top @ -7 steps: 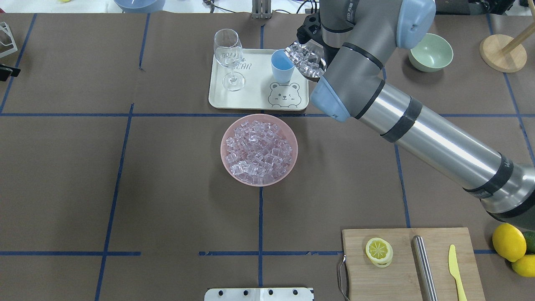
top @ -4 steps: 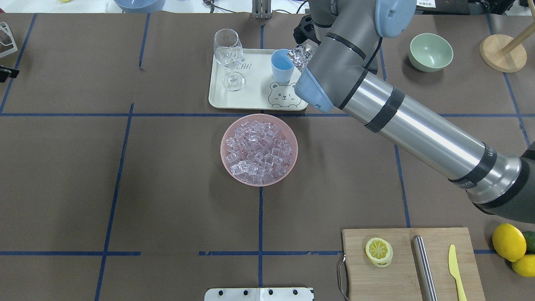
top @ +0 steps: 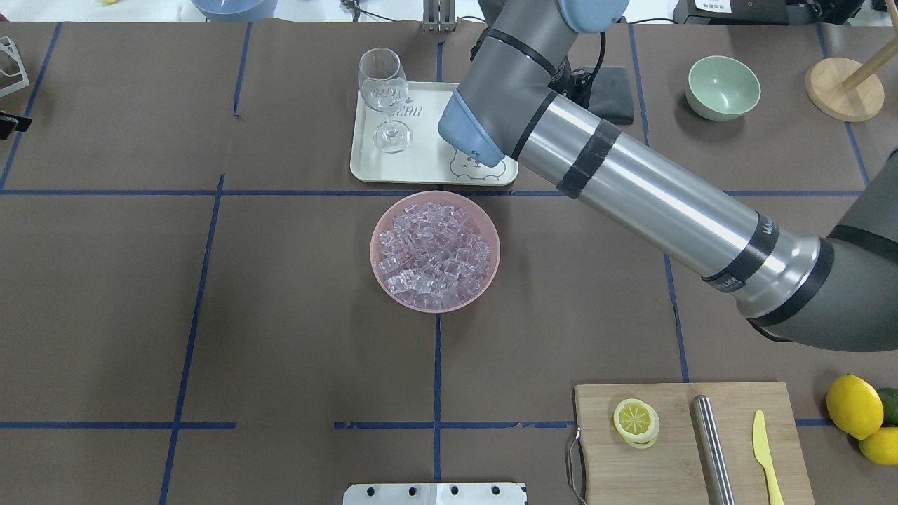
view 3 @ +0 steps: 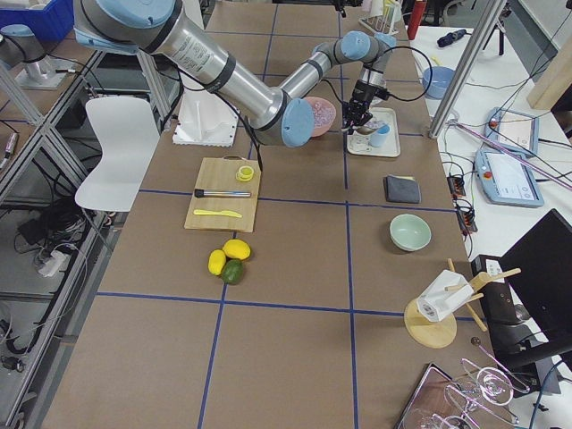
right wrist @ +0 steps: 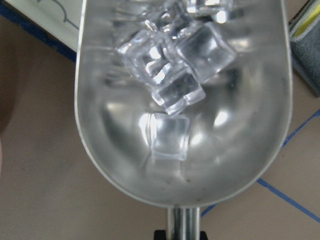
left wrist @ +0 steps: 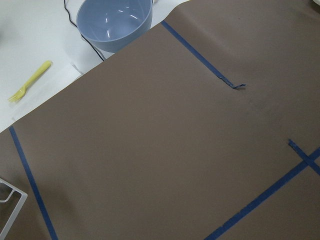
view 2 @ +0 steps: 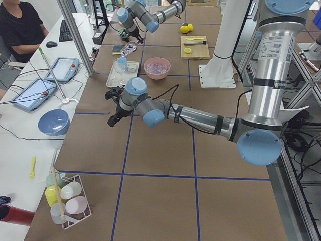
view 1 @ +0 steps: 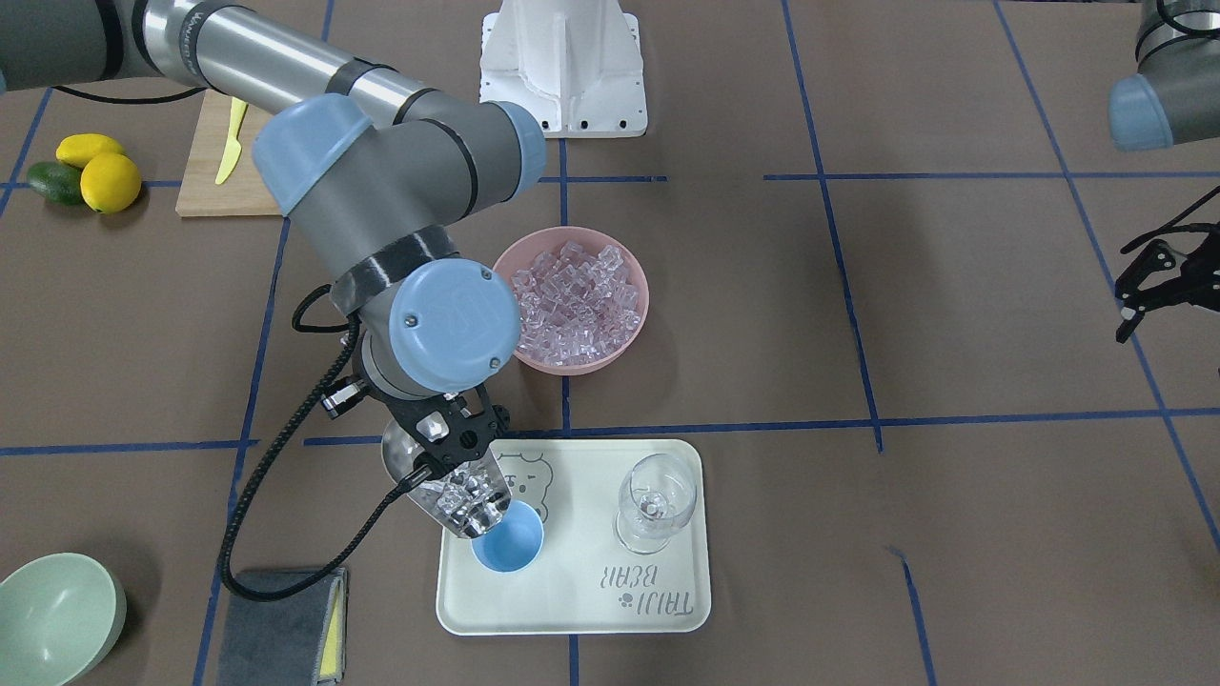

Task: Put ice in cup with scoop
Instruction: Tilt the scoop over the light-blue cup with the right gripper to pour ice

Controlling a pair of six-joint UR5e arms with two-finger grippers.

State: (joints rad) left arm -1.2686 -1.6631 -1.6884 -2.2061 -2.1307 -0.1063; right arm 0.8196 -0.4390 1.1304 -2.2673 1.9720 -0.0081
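Note:
My right gripper (view 1: 448, 440) is shut on the rod handle of the steel scoop (view 1: 456, 500). The scoop tilts down with its lip at the rim of the light-blue cup (view 1: 509, 545), which stands on the cream tray (view 1: 572, 610). Ice cubes (right wrist: 175, 75) lie in the scoop's trough (right wrist: 125, 150) and slide toward its front end. More ice (top: 435, 249) is heaped in a pink bowl (top: 382, 277). In the overhead view the right arm hides the cup and the scoop. My left gripper (view 1: 1139, 295) is open and empty, far off at the table's side.
A clear wine glass (top: 384, 91) stands on the tray (top: 414, 168) beside the cup's place. A green bowl (top: 723, 87), a grey cloth (top: 612, 84), a cutting board (top: 691, 442) with lemon slice, steel cylinder and knife, and lemons (top: 852, 405) lie on the right.
My right arm has swung further left over the tray, so it now covers the cup and scoop in the overhead view. The scoop is still at the cup.

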